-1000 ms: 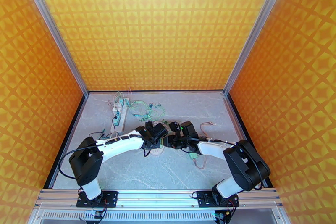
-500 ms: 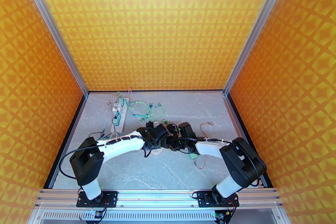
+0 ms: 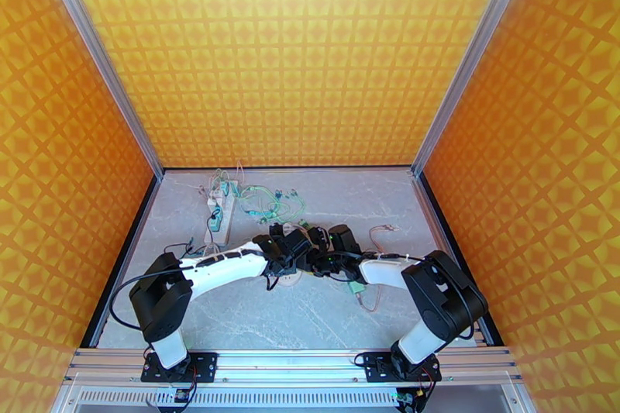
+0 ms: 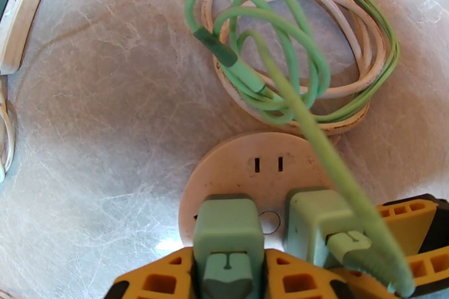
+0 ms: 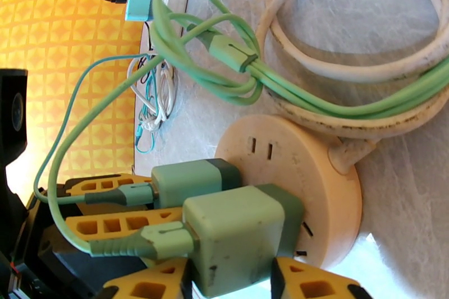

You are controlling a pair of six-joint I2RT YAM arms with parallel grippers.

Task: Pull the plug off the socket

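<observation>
From above, the two arms meet in the middle of the table (image 3: pixel 310 314) and cover most of the round white socket (image 4: pixel 269 165), so the plugs are hard to see there. Up close, the left gripper (image 4: pixel 227 263) has its yellow fingers (image 4: pixel 151 283) squeezed tight on both sides of a green plug (image 4: pixel 227 227). This plug is pushed into the socket just past the fingertips. The picture edge cuts the fingers off. The right gripper (image 5: pixel 230 272) has a finger (image 5: pixel 151 289) on each side of the other plug (image 5: pixel 241 233), which is also stuck in the socket. I cannot tell if they are squeezing it or are just very near it. Beyond both sets of fingers lie a coil of white cord (image 4: pixel 359 42) and loops of green cable (image 4: pixel 292 59). A power strip (image 4: pixel 11 19) is cut off at the left edge. The table is pale grey marble, with orange patterned walls (image 3: pixel 294 50) all round.
</observation>
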